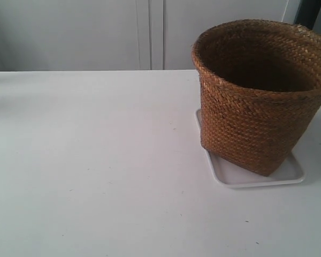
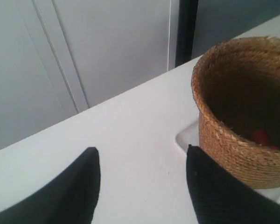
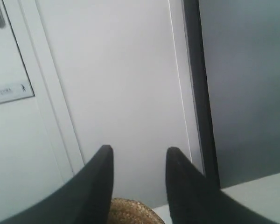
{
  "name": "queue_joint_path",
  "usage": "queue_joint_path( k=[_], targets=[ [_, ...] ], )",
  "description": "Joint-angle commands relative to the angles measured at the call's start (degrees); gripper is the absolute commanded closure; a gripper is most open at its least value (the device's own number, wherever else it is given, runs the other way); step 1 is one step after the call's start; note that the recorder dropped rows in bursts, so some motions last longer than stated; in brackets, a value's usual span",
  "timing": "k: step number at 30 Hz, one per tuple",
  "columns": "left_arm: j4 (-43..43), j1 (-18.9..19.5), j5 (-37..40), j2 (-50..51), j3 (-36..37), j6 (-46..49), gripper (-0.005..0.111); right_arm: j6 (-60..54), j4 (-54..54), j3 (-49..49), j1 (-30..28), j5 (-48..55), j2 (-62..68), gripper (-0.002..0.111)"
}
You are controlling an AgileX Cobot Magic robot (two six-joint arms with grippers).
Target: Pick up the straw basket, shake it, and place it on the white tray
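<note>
The brown woven straw basket (image 1: 257, 101) stands upright on the white tray (image 1: 257, 179) at the right of the exterior view, which shows neither arm. In the left wrist view the basket (image 2: 245, 135) stands beside a corner of the tray (image 2: 186, 136), with something red (image 2: 260, 136) inside it. My left gripper (image 2: 142, 154) hangs open over bare table, apart from the basket. My right gripper (image 3: 139, 154) is open and holds nothing; a piece of the basket's rim (image 3: 130, 211) shows below its fingers.
The white table (image 1: 96, 160) spreads wide to the left of the basket in the exterior view. White cabinet doors (image 1: 96, 32) stand behind it, and a dark vertical strip (image 2: 184, 28) runs beside them.
</note>
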Motion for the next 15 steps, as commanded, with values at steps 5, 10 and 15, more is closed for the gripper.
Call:
queue_joint_path(
  k=[5,10,15],
  targets=[
    [-2.1,-0.1,-21.3,-21.9,26.6,-1.5,0.048,0.6,3.5,7.0,-0.3,-0.3,-18.0,0.082],
    [-2.1,-0.1,-24.8,-33.4,40.8,-1.5,0.048,0.6,3.7,9.4,-0.3,3.1,-27.0,0.089],
    [-2.7,-0.1,-28.2,-43.7,52.0,-1.7,0.048,0.6,3.7,10.9,-0.3,10.6,-35.4,0.095]
  ],
)
